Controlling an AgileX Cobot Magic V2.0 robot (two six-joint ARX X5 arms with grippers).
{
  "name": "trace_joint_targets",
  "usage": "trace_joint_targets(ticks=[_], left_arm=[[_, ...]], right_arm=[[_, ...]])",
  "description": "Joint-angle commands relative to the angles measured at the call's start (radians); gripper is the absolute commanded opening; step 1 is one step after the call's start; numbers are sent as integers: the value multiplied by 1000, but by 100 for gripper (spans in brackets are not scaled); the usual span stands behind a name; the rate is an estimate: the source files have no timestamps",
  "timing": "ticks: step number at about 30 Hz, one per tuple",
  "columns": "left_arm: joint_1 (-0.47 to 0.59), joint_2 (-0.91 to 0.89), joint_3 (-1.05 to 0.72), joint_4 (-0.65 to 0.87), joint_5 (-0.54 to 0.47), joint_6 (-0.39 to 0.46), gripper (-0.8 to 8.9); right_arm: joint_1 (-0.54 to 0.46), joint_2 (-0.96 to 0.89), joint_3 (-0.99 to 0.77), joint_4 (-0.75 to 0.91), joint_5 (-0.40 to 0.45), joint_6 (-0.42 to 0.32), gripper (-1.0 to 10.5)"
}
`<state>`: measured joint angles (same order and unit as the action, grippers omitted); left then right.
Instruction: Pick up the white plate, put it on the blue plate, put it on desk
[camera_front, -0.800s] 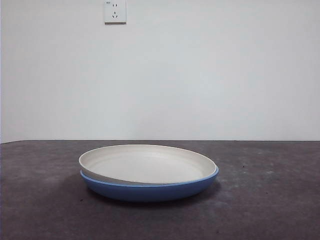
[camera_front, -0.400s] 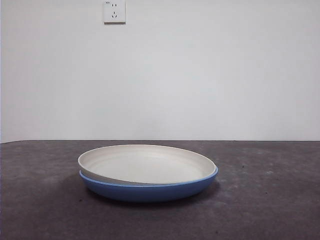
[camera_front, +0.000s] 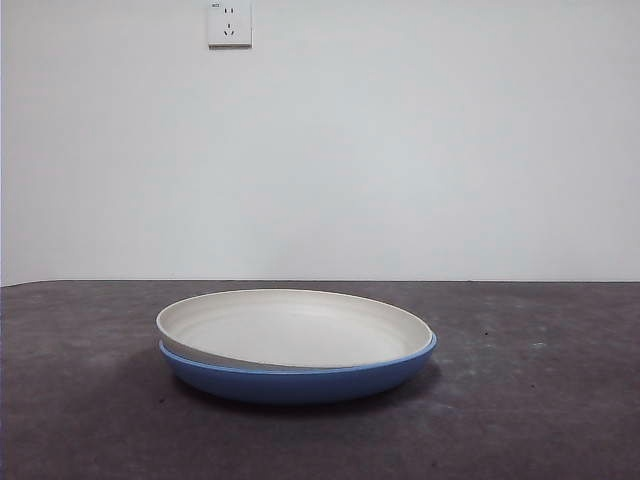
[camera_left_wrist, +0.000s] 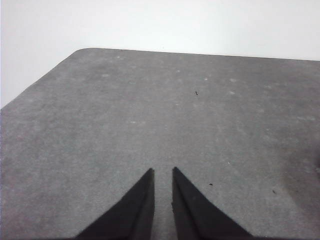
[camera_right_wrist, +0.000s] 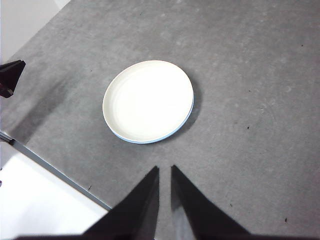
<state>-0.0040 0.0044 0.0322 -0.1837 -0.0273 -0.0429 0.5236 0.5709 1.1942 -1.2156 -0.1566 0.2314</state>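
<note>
Currently, the left gripper (camera_left_wrist: 163, 172) waits over bare mottled grey-brown desk (camera_left_wrist: 150, 110), its black jaws nearly together, no plate in its view. Centrally, the matte cream-white plate (camera_front: 290, 328) sits slightly tilted inside the glossy blue plate (camera_front: 300, 380). High above the stack, the right gripper (camera_right_wrist: 165, 170), jaws likewise nearly closed and empty, looks the nearer arm.

Cream-white plate (camera_front: 290, 328), glossy blue plate (camera_front: 300, 382), mottled grey-brown desk (camera_front: 540, 420).
</note>
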Motion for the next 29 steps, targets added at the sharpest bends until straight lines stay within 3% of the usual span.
trace_joint_targets(ticks=[1, 19, 20, 24, 29], left_arm=[[1, -1, -21, -6, -2, 8, 57], [1, -1, -21, -6, -2, 8, 57], [1, -1, -21, -6, -2, 8, 57], [1, -1, -21, -5, -2, 8, 57], [1, -1, -21, -5, -2, 8, 57]], right_arm=[[7, 7, 16, 11, 1, -11, 35], [4, 7, 16, 10, 1, -11, 35], [-14, 1, 16, 9, 12, -18, 35], [-150, -27, -16, 75, 32, -187, 35], [-389, -121, -298, 484, 31, -229, 35]])
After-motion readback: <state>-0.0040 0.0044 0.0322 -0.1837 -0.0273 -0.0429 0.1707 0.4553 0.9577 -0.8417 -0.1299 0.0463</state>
